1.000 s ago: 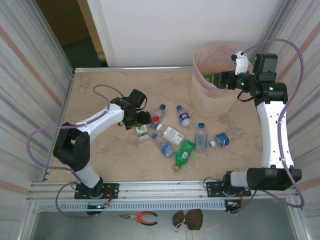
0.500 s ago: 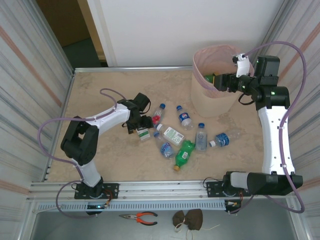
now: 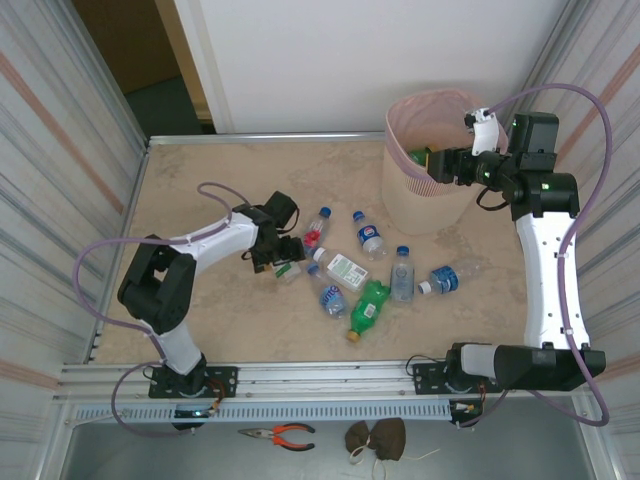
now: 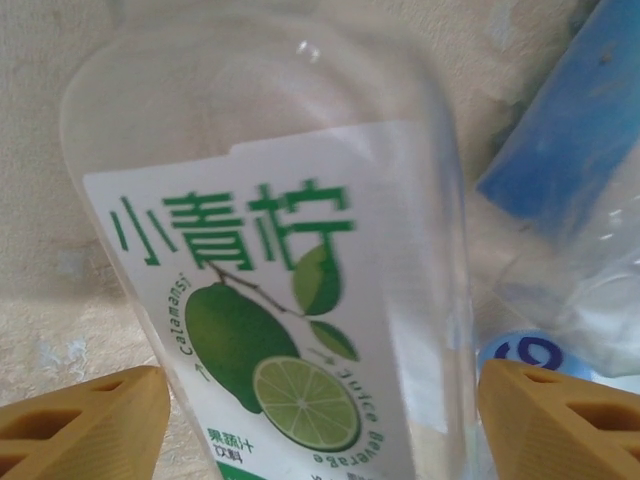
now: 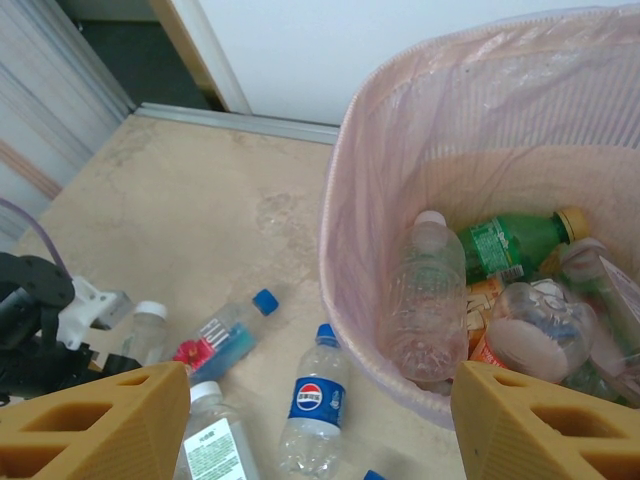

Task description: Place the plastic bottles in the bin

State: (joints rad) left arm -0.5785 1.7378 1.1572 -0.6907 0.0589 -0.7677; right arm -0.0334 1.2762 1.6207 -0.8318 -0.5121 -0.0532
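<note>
While the left jaws hung low over the marbled beige table (image 3: pixel 200 180), we found them released, with one yellow fingertip (image 4: pixel 85 420) on each side of the clear plastic bottle with the white lime-printed label (image 4: pixel 280 300). That bottle lay on the table between them, and in the left wrist view a thin gap showed along its right side.

Just beside it lay the clear bottle with the red label and blue cap (image 3: pixel 317 229) and the white-labelled flat-sided bottle (image 3: pixel 345 266). Further right, all lying on the table, we counted:
- the Pepsi-labelled clear bottle (image 3: pixel 370 237)
- the small blue-labelled bottle (image 3: pixel 331 293)
- the green plastic bottle (image 3: pixel 367 306)
- the plain clear bottle with a blue cap (image 3: pixel 402 274)
- the blue-wrapped bottle (image 3: pixel 446 277), which lay furthest right

The small blue-labelled bottle and the green one were touching or nearly so; we could not tell which.

The tapered beige bin with the pink bag liner (image 3: pixel 420 210) stood upright at the far right of the table. The right jaws hovered over its front rim, spread wide with nothing between them.

Looking down through the right wrist view, we saw bottles already heaped inside the bin. A crumpled clear bottle with a pale cap (image 5: pixel 425 300) leaned against the near wall. A green bottle with a yellowish cap (image 5: pixel 505 243) lay behind it, and several more pressed together to the right, too jumbled for us to count.
</note>
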